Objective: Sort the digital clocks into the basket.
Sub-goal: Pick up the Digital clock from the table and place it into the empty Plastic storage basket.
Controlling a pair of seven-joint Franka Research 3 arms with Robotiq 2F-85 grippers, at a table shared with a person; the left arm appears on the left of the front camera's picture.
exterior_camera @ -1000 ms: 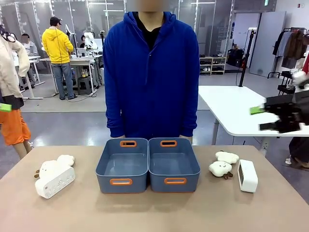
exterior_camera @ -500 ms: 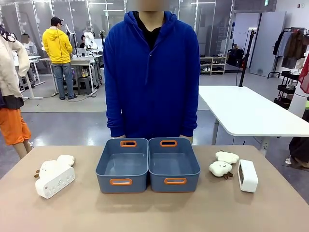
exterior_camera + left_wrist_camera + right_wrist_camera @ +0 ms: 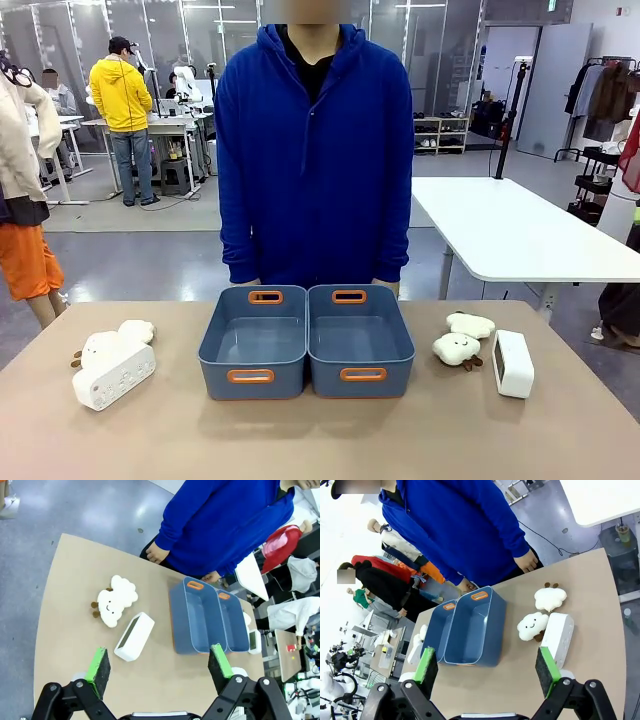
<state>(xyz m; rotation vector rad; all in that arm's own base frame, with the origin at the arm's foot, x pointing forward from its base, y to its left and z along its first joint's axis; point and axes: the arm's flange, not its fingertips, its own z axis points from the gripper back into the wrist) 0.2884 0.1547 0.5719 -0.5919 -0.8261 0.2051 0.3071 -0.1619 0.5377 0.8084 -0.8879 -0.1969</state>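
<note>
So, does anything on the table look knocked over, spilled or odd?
Nothing really stands out. Both tubs sit upright and empty, side by side. One white clock lies angled at the left, the other clock stands at the right, each beside cream plush toys.

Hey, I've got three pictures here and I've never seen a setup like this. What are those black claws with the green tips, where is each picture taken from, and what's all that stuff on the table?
This is a robot with two arms at a table, facing a person in a blue hoodie. One picture looks across the table from between the arms. The other two come from cameras on the robot's wrists, each looking down past its own claw: the left gripper and the right gripper. Both are open and hold nothing. In the middle stand two blue-grey tubs side by side, the left tub and the right tub, both empty. On the robot's left lies a white clock next to a cream plush toy. On its right, another white clock stands beside two plush toys.
</note>
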